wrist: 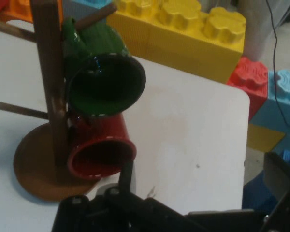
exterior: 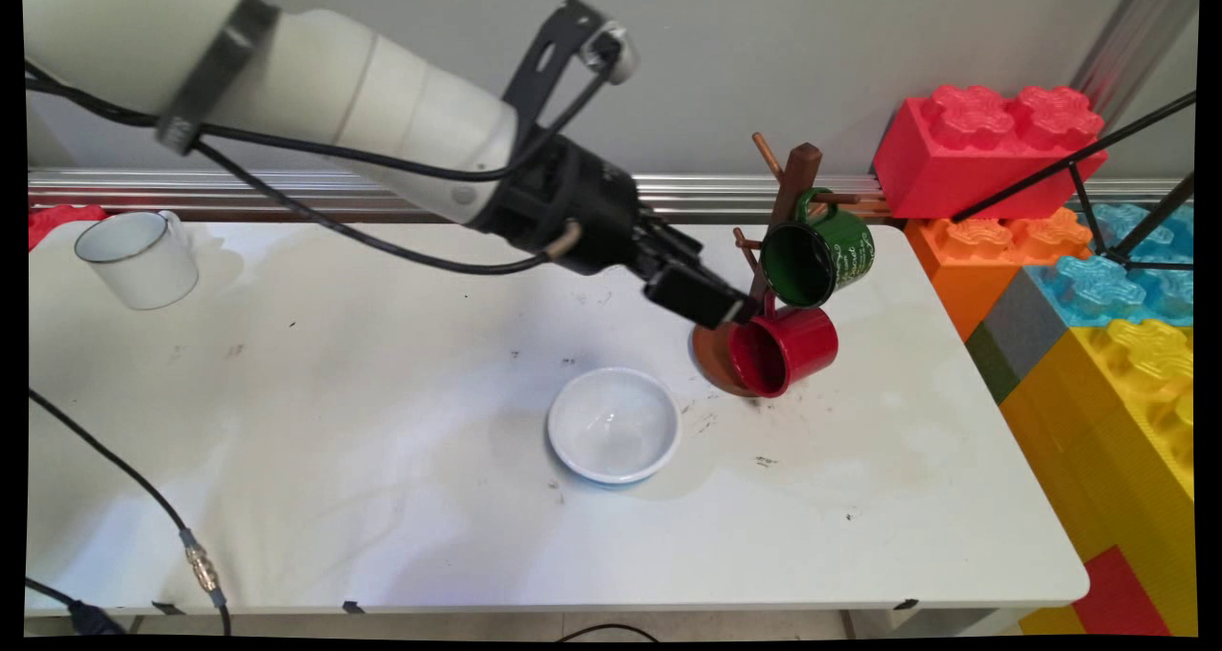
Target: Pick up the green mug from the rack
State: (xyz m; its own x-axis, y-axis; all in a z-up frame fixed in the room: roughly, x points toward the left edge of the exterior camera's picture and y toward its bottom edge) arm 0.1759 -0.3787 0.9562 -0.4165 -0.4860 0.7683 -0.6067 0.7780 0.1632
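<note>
The black hand reaches in from the left and is held high at the left side of the wooden mug tree; whether its tip touches the rim of the red mug I cannot tell. In the hand view the two fingers stand wide apart, one finger rising just below the red mug's mouth and the other at the picture's right edge, with nothing between them. The red mug hangs on a low peg of the tree, mouth facing the near left, just above the tree's round base. The green mug hangs on the peg above it, tilted the same way. On the white tabletop, near and left of the tree, stands a white bowl. A white mug stands well apart at the far left corner. Big toy bricks, red, orange, blue and yellow, are stacked beyond the tabletop's right edge.
</note>
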